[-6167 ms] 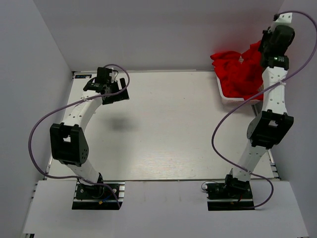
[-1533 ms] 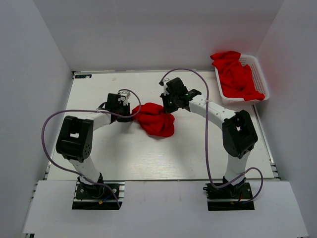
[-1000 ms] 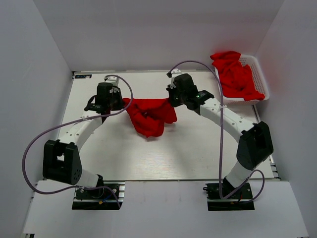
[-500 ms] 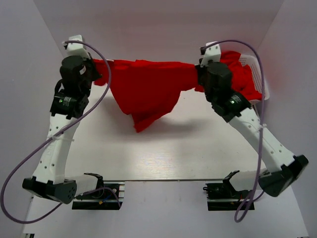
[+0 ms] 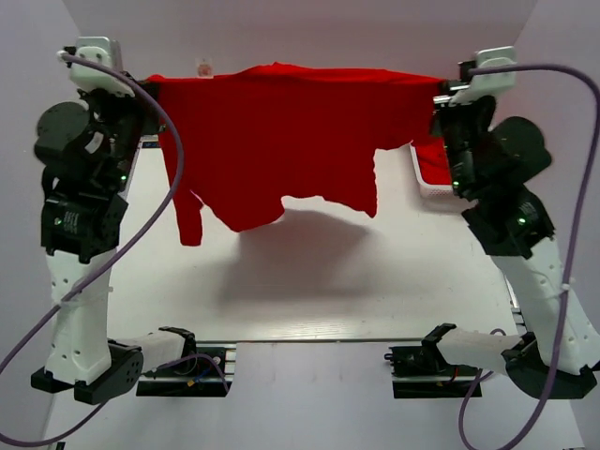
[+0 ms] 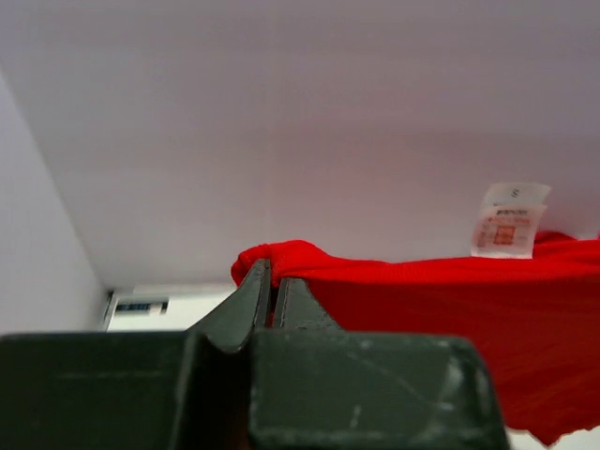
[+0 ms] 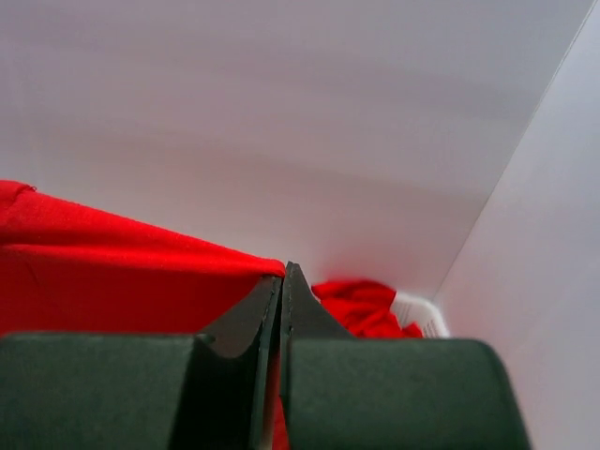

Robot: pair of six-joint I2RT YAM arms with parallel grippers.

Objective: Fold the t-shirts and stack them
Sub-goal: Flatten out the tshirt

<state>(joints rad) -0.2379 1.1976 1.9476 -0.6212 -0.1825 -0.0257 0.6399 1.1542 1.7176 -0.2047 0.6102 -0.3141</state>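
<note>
A red t-shirt (image 5: 281, 131) hangs spread wide, high above the table, stretched between both grippers along its top edge. My left gripper (image 5: 148, 84) is shut on its left corner, and the left wrist view shows the cloth (image 6: 450, 309) pinched in the gripper (image 6: 273, 272), with a white label (image 6: 509, 220) sticking up from the edge. My right gripper (image 5: 439, 89) is shut on the right corner, where the right wrist view shows the gripper (image 7: 282, 272) clamped on the fabric (image 7: 112, 272). The shirt's lower edge and one sleeve dangle free. More red t-shirts (image 7: 361, 300) lie in the basket.
The white lattice basket (image 7: 424, 309) stands at the back right, mostly hidden behind the right arm in the top view (image 5: 424, 186). White walls enclose the table (image 5: 328, 281) on three sides. The shirt's shadow falls on the table's middle.
Both arms have risen and spread further apart. The t-shirt, bunched and sagging half a second ago, now hangs pulled out wide and higher above the table.
</note>
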